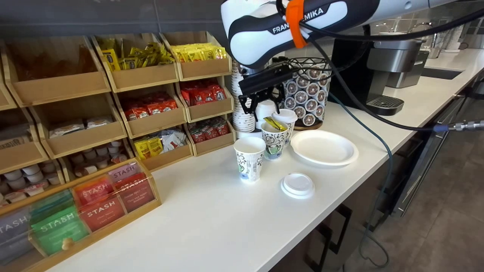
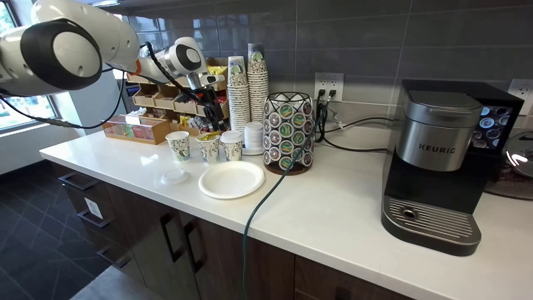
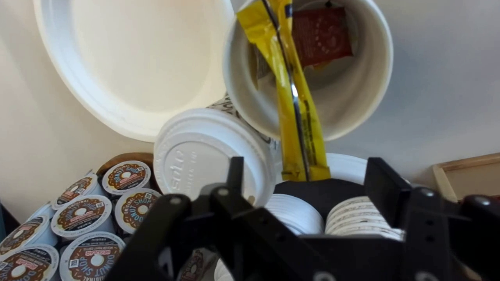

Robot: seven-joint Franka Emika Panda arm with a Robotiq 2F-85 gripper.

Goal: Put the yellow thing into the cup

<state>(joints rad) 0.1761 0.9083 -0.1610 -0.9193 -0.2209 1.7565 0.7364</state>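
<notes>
The yellow packet (image 3: pixel 297 105) lies across the mouth of a patterned paper cup (image 3: pixel 365 101), with one end sticking out past the rim. It also shows at the cup's top in both exterior views (image 1: pixel 275 124) (image 2: pixel 211 135). The cup (image 1: pixel 273 145) (image 2: pixel 209 151) stands upright on the counter, and a red packet (image 3: pixel 322 37) is inside it. An open-topped patterned cup (image 1: pixel 249 158) (image 2: pixel 179 146) stands beside it. My gripper (image 3: pixel 305 166) is open and empty. It hangs above and behind the cups in both exterior views (image 1: pixel 263 105) (image 2: pixel 217 121), apart from the yellow packet.
A lidded cup (image 1: pixel 285 116) touches or nearly touches the packet's cup. A white plate (image 1: pixel 324 148) and a loose lid (image 1: pixel 298 185) lie in front. Stacked cups (image 2: pixel 239 100), a pod rack (image 2: pixel 288 133) and condiment bins (image 1: pixel 151 102) stand close behind. A cable (image 2: pixel 266 196) crosses the counter.
</notes>
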